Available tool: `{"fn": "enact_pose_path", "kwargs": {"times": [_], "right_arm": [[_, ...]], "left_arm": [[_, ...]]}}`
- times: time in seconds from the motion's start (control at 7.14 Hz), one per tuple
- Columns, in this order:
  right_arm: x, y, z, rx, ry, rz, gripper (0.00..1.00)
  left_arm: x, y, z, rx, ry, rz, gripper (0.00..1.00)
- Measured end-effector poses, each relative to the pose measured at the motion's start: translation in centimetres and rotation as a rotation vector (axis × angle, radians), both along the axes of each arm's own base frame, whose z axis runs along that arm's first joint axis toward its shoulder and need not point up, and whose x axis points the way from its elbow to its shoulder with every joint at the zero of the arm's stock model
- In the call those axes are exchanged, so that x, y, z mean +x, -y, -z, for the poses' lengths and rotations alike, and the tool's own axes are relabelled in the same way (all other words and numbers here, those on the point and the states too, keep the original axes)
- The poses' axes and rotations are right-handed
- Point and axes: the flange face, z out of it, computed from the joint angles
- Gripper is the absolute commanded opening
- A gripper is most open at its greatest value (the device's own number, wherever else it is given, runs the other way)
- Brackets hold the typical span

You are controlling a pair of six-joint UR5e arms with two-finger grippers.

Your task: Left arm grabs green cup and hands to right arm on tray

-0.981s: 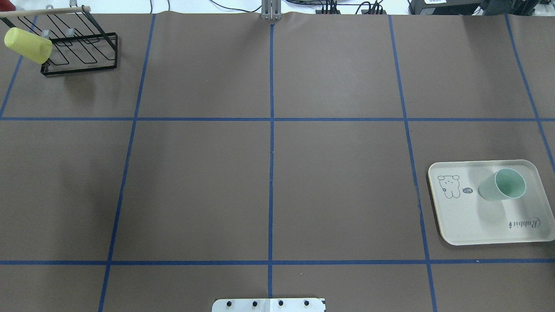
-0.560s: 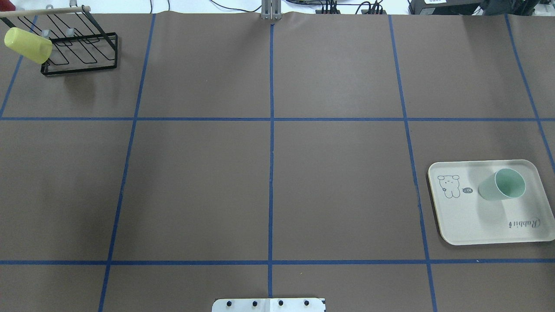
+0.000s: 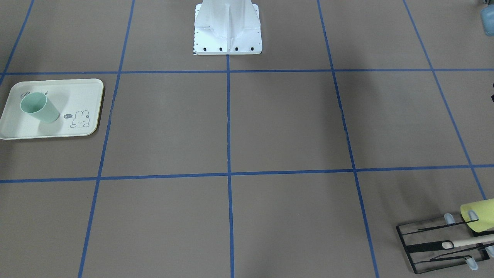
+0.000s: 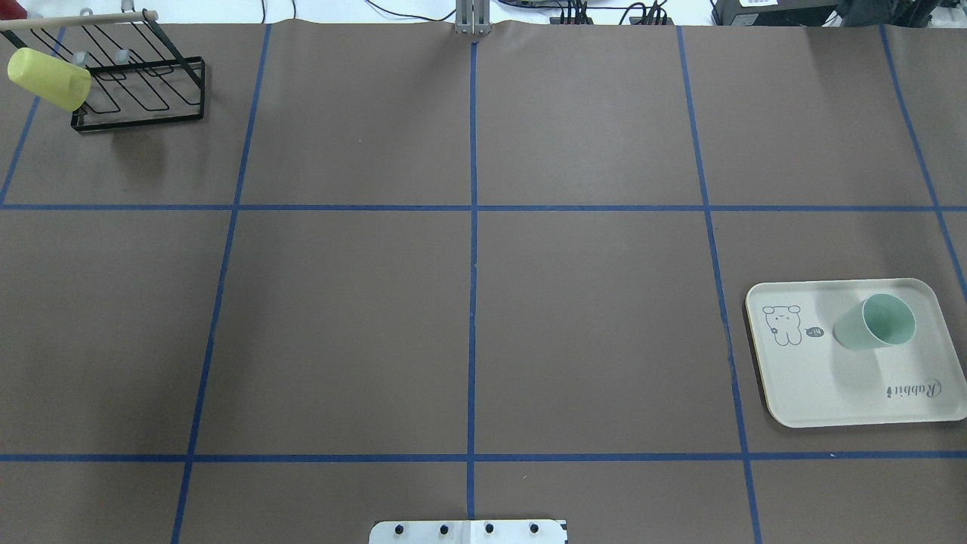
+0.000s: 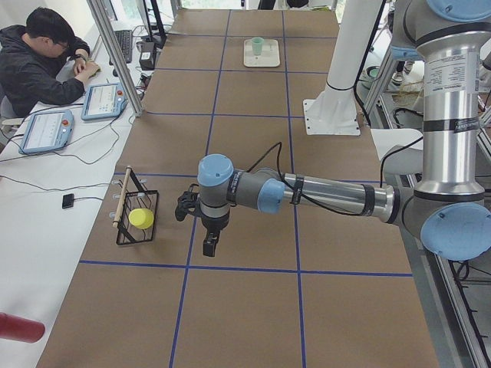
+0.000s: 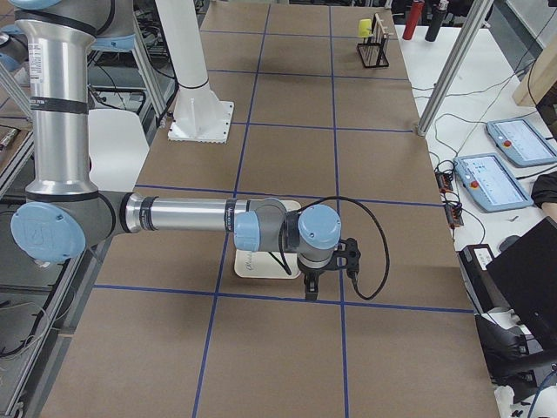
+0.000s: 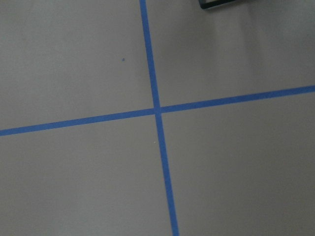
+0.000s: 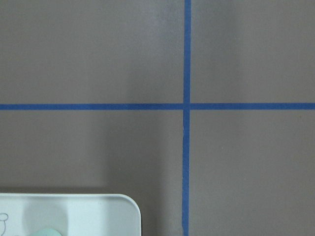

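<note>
On the tray stands the green cup, pale mint, tapered; left claw, right claw: cannot tell.

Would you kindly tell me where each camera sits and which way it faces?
Front-facing: across the table, facing the base; a bit of the left arm at the right edge.
Overhead: behind the base, looking down; its edge only.
Left: table's left end; left arm near.
Right: table's right end; right arm near.
Left wrist: down at tape, rack corner; robot unseen.
Right wrist: down at tape, tray corner; robot unseen.
Shared: front-facing and overhead show the green cup on the tray.
</note>
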Motion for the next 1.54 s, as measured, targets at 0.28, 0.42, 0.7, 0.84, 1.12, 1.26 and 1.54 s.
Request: {"fn": "enact_pose_path", "kwargs": {"times": [0.28,0.42,0.7,0.84,1.12,1.26,1.54], "right_arm": [[0.8,-1.5,-1.1,-0.014,0.033,0.001,0.99],[1.0,-2.0,-1.6,-0.017,0.029,0.000,0.99],[1.0,-2.5,-2.2,-0.026,0.024,0.000,0.99],[1.0,-2.8,-2.6,-0.033,0.026,-0.001,0.99],[1.0,-3.4,-3.1,-0.044,0.028,-0.001,0.99],[1.0,-3.4,-3.0,-0.040,0.026,0.000,0.99],[1.3,-2.8,-0.8,0.014,-0.013,0.000,0.99]], "left_arm": [[-1.6,-0.3,-0.2,-0.052,-0.076,-0.028,1.00],[-1.8,-0.8,-0.9,-0.074,-0.103,-0.029,1.00],[-2.4,-2.0,-2.7,-0.109,-0.135,-0.015,1.00],[-2.5,-2.4,-3.1,-0.118,-0.146,-0.012,1.00],[-2.5,-2.6,-3.3,-0.122,-0.152,-0.010,1.00],[-2.5,-2.6,-3.2,-0.121,-0.153,-0.009,1.00],[-2.6,-2.6,-3.0,-0.120,-0.152,-0.005,1.00]]}}
